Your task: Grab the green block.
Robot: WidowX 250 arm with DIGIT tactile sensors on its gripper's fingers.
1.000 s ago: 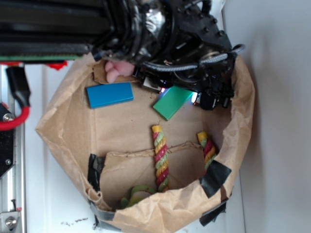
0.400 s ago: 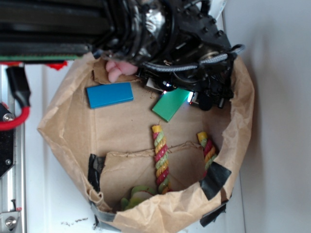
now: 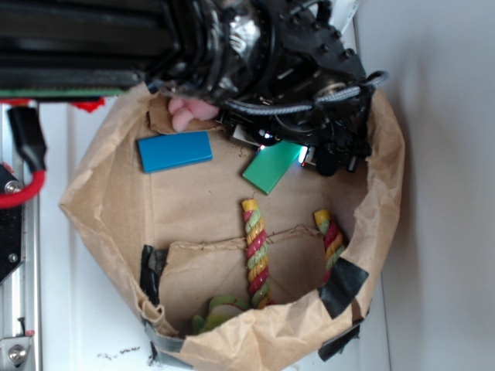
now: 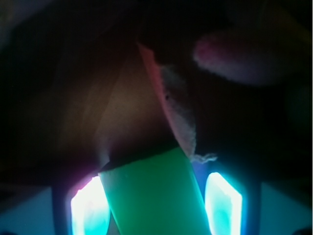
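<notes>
Straddling the green block (image 3: 272, 167) at upper centre-right of the paper bag (image 3: 387, 166), jaws of the gripper (image 4: 155, 205) flanking both long sides. Closing state: cannot tell, contact unclear. Lying apart at upper left, the blue block (image 3: 175, 151).

Plain green block (image 3: 271, 167), blue block (image 3: 175, 151), green-yellow-red twisted rope (image 3: 255, 251), brown paper bag (image 3: 108, 193).

A white tabletop (image 3: 69, 309) was seen beneath a crumpled brown paper bag (image 3: 100, 224), which was laid open directly on it. Dark specks (image 3: 116, 355) were scattered near the bag's lower edge.
</notes>
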